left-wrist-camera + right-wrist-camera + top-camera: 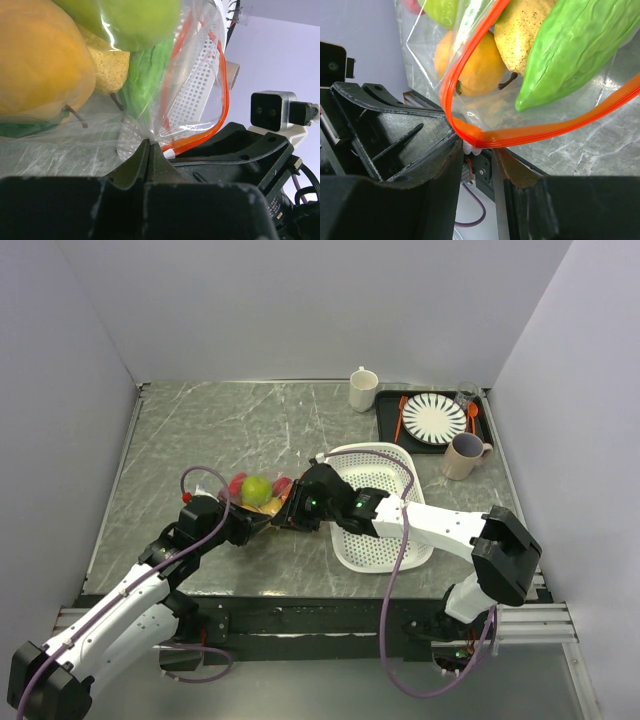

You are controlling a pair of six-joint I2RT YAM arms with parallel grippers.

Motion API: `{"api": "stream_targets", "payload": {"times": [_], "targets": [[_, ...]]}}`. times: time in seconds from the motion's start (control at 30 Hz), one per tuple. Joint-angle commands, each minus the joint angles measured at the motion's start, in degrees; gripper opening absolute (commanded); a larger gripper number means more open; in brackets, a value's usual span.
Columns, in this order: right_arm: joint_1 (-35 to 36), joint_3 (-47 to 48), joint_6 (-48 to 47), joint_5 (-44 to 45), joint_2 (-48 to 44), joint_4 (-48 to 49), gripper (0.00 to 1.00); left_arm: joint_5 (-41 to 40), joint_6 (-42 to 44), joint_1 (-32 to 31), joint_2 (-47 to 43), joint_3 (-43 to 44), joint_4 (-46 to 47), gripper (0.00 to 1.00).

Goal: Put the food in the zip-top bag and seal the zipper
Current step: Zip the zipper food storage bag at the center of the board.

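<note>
1. the zip-top bag [258, 495] is at mid-desk, just left of the white basket [345, 455] and between the two pincers. whether it rests on the desk [200, 430] or is held clear of it, i cannot tell.
2. the food is inside the bag: orange fruit [470, 65], speckled yellow pear [525, 30], green cucumber [570, 55] and green ball [135, 20], all seen through the clear film. the top view also shows something red [237, 483] at the bag's left end.
3. left pincer [150, 147]: fingers together, clamped on a gathered fold of the bag's plastic near the zipper.
4. the zipper [545, 131] runs as an orange-red strip and loops open around the bag's mouth. the two tracks are visibly parted, so the bag is not sealed.
5. the white slider [471, 148] sits at the corner where the tracks meet.
6. right pincer [477, 155]: fingers narrowly apart, straddling that corner. the slider is in the gap, against one finger, with daylight on its other side.
7. the two pincers sit close together, the left one on the near-left side of the bag and the right one on its right side.
</note>
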Motion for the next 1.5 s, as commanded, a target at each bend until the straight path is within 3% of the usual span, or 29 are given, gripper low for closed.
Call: {"api": "stream_targets", "payload": {"times": [0.0,0.7,1.0,1.2,1.47], "targets": [[-0.04,0.62,0.47,1.63,-1.34,1.43,0.37,1.09,0.29,0.20,-0.41,0.76,3.63,0.01],[-2.77,-1.14,1.70,3.56,-4.42,3.99,0.38,0.65,0.46,0.20,-1.29,0.49,2.84,0.01],[-3.03,-1.32,2.23,-0.57,-2.40,6.18,0.37,1.09,0.02,0.20,-0.59,0.32,3.89,0.01],[-3.03,-1.32,2.23,-0.48,-1.96,6.09,0.31,1.09,-0.24,0.20,-1.47,0.05,3.81,0.01],[-2.94,-1.40,2.23,-1.09,-1.70,6.70,0.16,1.44,-0.15,0.20,-0.94,-0.12,4.16,0.01]]}}
